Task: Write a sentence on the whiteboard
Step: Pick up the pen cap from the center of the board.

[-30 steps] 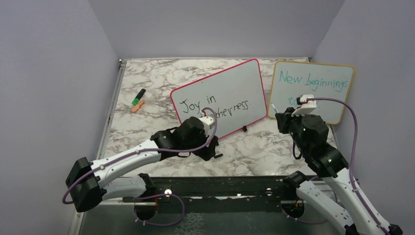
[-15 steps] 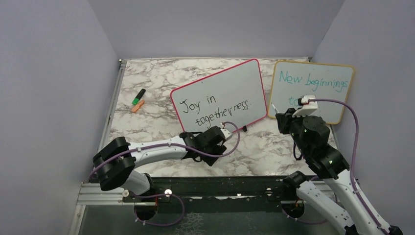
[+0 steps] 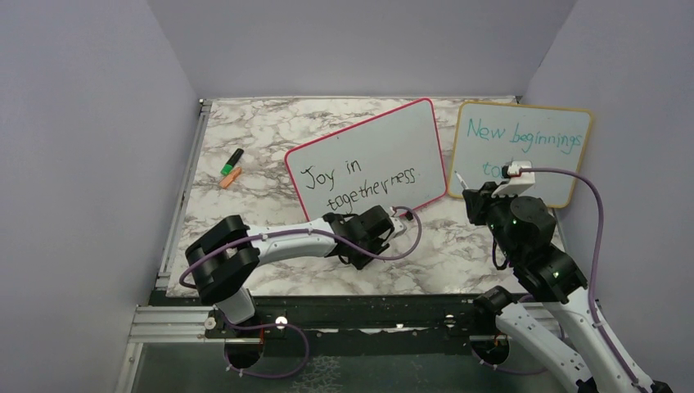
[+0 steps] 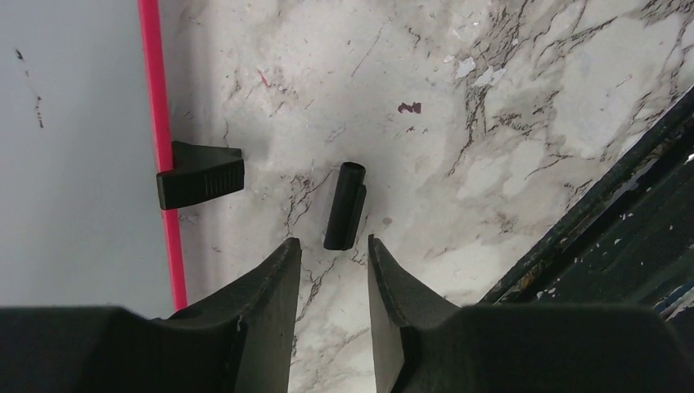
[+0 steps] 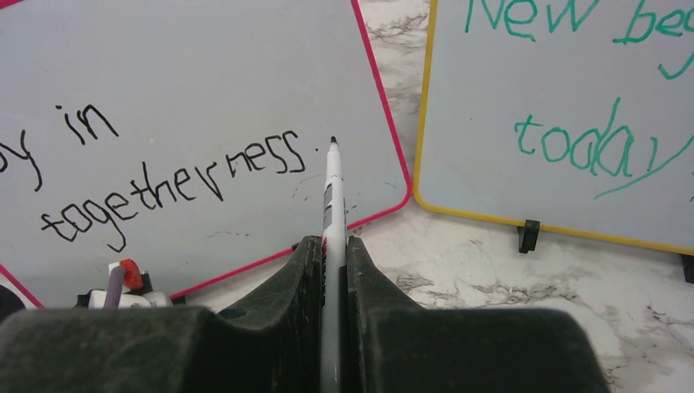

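The whiteboard (image 3: 385, 143) with the red-pink frame stands propped at mid table; the black sentence (image 3: 360, 187) "Joy in togetherness" fills its lower left. My right gripper (image 5: 332, 241) is shut on a white marker (image 5: 331, 184), whose uncapped black tip points at the board just right of "togetherness" (image 5: 164, 184). My left gripper (image 4: 334, 244) hangs low over the marble beside the board's lower left foot, with its jaws apart and nothing between them. A black marker cap (image 4: 345, 205) lies on the table just beyond the fingertips.
A yellow-framed board (image 3: 524, 139) with teal writing stands to the right of the whiteboard. A green marker (image 3: 233, 161) and an orange one (image 3: 230, 178) lie at the left of the table. The dark front rail (image 4: 622, 188) runs close to the right of the left gripper.
My left arm has stretched rightwards along the whiteboard's lower edge to near its left foot, uncovering the writing, and its jaws have narrowed. The right arm has barely moved.
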`<control>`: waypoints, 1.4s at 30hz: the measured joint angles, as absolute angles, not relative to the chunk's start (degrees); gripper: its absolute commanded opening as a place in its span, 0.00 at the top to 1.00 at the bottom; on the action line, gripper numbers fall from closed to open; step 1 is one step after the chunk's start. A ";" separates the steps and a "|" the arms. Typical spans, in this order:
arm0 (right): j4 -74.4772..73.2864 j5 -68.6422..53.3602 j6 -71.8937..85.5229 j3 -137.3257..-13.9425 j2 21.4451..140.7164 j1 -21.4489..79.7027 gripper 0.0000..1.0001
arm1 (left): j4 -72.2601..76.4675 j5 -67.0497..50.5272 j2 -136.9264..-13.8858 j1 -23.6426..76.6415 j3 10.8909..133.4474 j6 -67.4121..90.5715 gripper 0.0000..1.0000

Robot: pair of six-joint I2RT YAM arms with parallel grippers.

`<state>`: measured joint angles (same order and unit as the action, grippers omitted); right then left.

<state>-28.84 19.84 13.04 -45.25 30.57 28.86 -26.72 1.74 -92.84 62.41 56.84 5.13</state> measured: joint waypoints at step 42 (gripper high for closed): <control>-29.47 19.46 13.02 -45.25 29.91 28.86 1.00 | -33.19 3.11 -91.15 62.65 60.03 -4.08 1.00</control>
<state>-29.47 19.46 13.02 -45.25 29.91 28.86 -33.19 3.11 -91.15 62.65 60.03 -4.08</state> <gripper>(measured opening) 0.164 0.147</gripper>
